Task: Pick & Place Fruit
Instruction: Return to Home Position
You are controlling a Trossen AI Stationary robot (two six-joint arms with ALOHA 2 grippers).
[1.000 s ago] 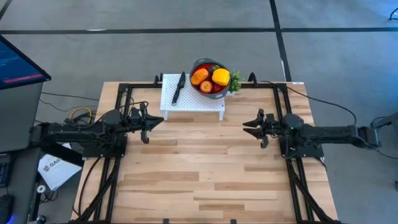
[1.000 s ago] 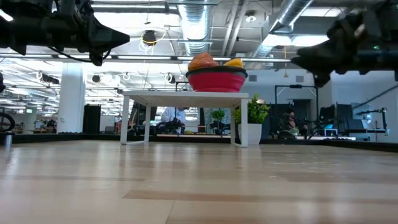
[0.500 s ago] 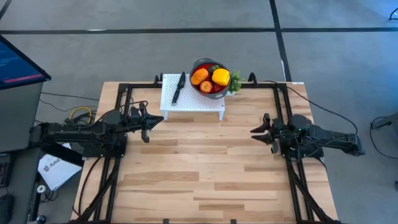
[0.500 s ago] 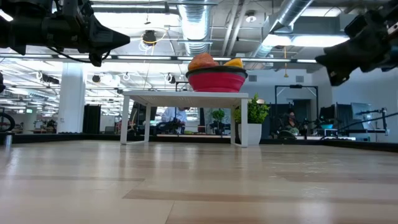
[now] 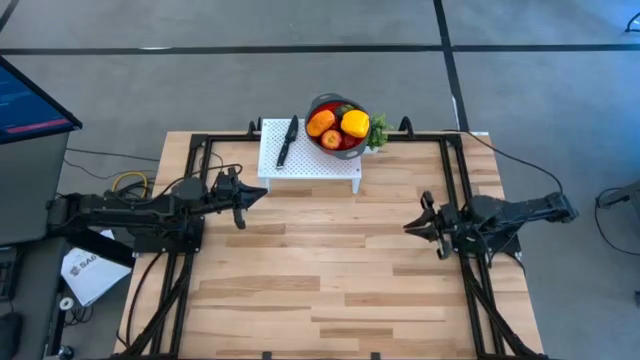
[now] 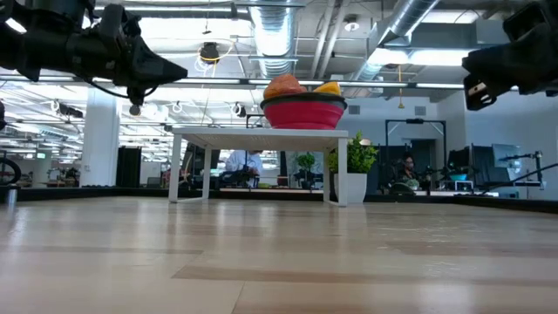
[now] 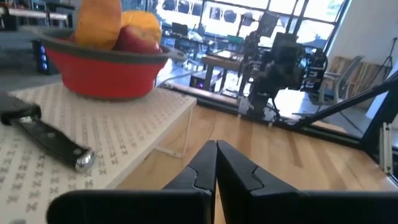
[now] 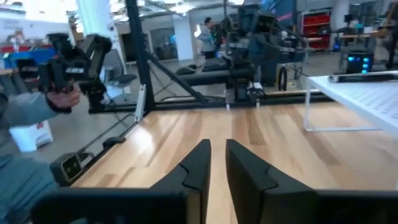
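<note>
- Red bowl on the white shelf holds all visible fruit.
- Left end effector — jaws together — hovers nearer the bowl; right end effector, jaws slightly apart, well apart from it.

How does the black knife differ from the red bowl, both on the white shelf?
The knife is slim and black; the bowl is round and red with a grey rim. The knife lies flat on the shelf's left part; the bowl stands at its far right corner. The bowl holds fruit; the knife carries nothing. Both rest on the shelf, untouched by the left gripper and the right gripper.
</note>
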